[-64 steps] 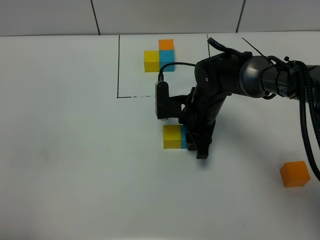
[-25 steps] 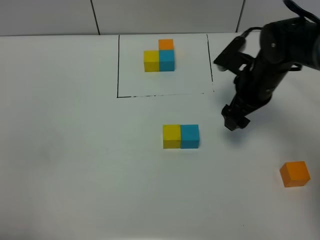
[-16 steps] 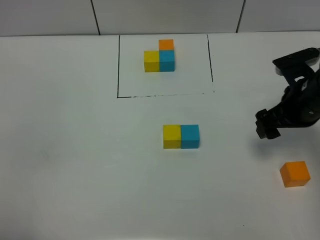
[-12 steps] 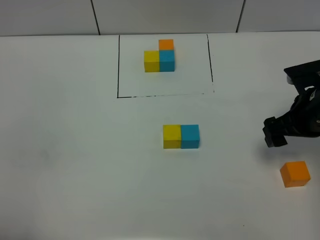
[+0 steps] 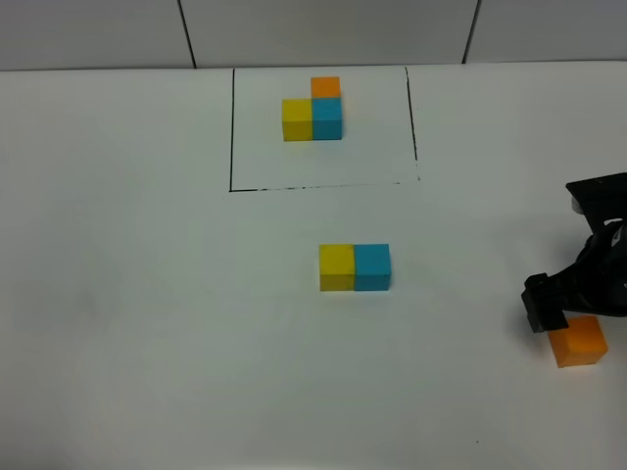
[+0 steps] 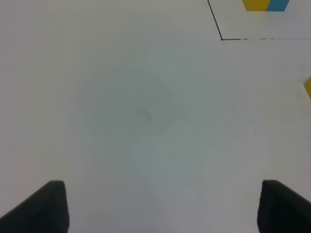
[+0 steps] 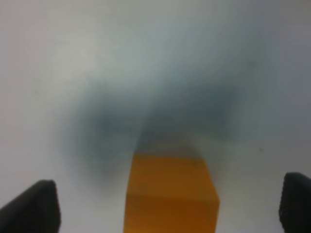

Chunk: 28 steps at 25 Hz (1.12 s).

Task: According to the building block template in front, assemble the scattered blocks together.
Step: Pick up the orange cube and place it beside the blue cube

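The building block template [image 5: 313,110], a yellow, blue and orange L-shaped cluster, sits inside a black drawn rectangle at the back. The scattered yellow cube [image 5: 337,267] and blue cube [image 5: 372,267] stand side by side, touching, mid-table. The scattered orange cube [image 5: 579,342] lies alone at the right. My right gripper [image 5: 551,309] hovers over its far-left edge. In the right wrist view the right gripper [image 7: 167,208] is open, with the orange cube [image 7: 170,194] between the fingertips [image 7: 34,206]. My left gripper [image 6: 160,208] is open and empty over bare table.
The white table [image 5: 147,294] ends at a tiled wall at the back. The left wrist view shows a corner of the black frame [image 6: 221,38], part of the template [image 6: 265,4] and a sliver of the yellow cube [image 6: 308,87].
My right gripper left the yellow-blue pair, swung right across the table and came down over the orange cube. The cubes have not moved.
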Each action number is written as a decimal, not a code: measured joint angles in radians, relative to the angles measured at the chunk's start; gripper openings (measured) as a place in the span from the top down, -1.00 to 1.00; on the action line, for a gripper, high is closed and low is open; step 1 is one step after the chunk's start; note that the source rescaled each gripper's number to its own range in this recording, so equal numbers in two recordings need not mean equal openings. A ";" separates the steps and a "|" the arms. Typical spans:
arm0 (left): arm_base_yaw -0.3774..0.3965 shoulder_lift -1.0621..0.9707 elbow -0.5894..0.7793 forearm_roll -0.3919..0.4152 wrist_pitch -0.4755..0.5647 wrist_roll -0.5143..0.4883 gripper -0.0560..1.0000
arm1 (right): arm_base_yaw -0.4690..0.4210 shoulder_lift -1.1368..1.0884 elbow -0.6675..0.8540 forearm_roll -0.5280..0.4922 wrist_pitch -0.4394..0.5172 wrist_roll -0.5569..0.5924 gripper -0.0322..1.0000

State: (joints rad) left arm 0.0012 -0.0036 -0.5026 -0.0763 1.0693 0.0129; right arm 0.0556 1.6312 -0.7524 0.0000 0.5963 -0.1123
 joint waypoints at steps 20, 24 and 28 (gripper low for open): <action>0.000 0.000 0.000 0.000 0.000 0.000 -0.38 | -0.041 0.080 0.072 0.058 -0.136 -0.017 -0.44; 0.000 0.000 0.000 0.000 0.000 0.000 -0.38 | -0.041 0.081 0.072 0.058 -0.142 -0.018 0.29; 0.000 0.000 0.000 0.000 0.000 0.000 -0.38 | -0.025 0.081 0.069 0.060 -0.158 -0.017 0.89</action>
State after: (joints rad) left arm 0.0012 -0.0036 -0.5026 -0.0763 1.0693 0.0129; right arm 0.0309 1.7118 -0.6834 0.0600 0.4387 -0.1294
